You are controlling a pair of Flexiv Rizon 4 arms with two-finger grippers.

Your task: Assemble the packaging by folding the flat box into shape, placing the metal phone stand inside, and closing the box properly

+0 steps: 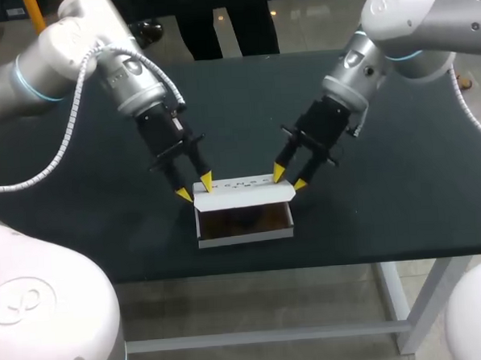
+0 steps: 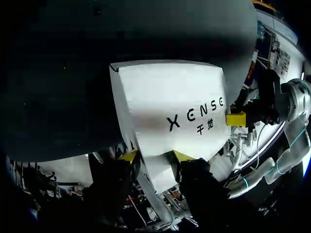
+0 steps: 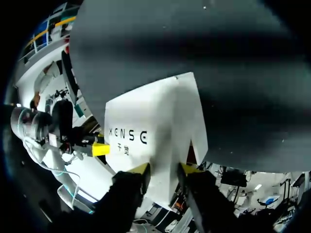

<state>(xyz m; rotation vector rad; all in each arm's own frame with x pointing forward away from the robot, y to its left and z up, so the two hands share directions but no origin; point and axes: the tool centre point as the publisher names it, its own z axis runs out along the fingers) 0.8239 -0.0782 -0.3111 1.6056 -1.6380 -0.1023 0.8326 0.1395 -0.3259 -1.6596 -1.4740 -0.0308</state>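
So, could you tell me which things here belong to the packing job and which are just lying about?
Job: white box, left gripper, right gripper.
Not the job: only the dark table under them.

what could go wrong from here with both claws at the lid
1. The left claw and right claw sit at opposite ends of the upright lid; uneven pushing could crease or twist it.
2. The box sits near the table edge, so a hard push might slide it off.
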